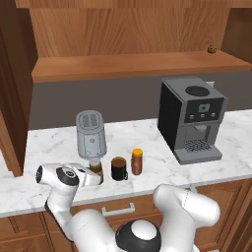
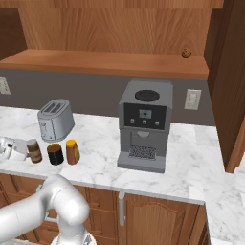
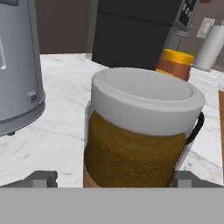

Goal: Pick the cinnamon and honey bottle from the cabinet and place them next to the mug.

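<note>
The small cylindrical cinnamon jar point(image 3: 140, 140), dark brown with a pale grey-white lid, is seen upright at the centre of the hand view, standing on the white marbled counter point(image 1: 162, 167). The two-finger gripper point(image 3: 111, 178) is positioned around the jar with its jaws spread wide; a dark fingertip point(image 3: 43, 178) is visible on each side of the jar, apart from its wall, so the jar is released, not clamped.

In the left base view, three items are lined up in the lower centre of the frame: the cinnamon jar point(image 1: 96, 168) at the left, against the gripper point(image 1: 94, 178); the nearly black mug point(image 1: 118, 169) in the middle; and the amber honey bottle point(image 1: 137, 161) with the orange-yellow cap at the right. Each is just beside its neighbour.

The grey metal toaster point(image 1: 91, 134) is located behind the jar. The dark grey coffee machine point(image 1: 192, 118) occupies the right of the frame. The brown wooden cabinet point(image 1: 128, 29) with its shelf board spans the top.
</note>
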Controlling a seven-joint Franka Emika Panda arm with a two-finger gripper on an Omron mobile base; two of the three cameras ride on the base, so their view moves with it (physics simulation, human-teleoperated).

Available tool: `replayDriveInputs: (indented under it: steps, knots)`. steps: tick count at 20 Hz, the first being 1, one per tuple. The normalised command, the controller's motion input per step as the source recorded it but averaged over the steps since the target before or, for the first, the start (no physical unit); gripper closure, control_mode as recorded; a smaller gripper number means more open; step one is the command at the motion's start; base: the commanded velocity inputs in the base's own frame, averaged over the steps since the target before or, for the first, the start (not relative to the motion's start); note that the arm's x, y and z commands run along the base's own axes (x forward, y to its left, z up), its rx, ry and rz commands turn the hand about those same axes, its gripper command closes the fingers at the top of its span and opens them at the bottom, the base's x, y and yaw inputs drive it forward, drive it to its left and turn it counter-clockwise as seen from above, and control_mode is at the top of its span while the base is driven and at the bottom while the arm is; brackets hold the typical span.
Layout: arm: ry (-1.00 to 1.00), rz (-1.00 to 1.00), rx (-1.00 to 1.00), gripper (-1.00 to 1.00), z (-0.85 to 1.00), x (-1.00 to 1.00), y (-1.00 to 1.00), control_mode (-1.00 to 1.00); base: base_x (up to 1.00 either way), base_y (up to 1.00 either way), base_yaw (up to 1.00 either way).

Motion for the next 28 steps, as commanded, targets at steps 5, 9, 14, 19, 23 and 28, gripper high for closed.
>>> replayDriveInputs:
  steps: [5,9,14,19,23,28]
  knots:
    - [0.00,0.00,-0.05,-1.00,0.24,0.00,0.24,-1.00,0.00,0.00,0.00]
    - [0.00,0.00,-0.02,-1.00,0.18,0.00,0.12,-1.00,0.00,0.00,0.00]
    - [0.00,0.00,-0.01,-1.00,0.18,-0.01,0.07,-1.00,0.00,0.00,0.00]
    - [-0.04,0.00,0.00,-1.00,0.29,-0.10,0.00,-1.00,0.00,0.00,0.00]
    - [-0.03,0.00,0.00,-1.00,0.56,-0.15,0.00,-1.00,0.00,0.00,0.00]
    - [-0.02,0.00,0.00,-1.00,0.58,-0.09,-0.13,-1.00,0.00,0.00,0.00]
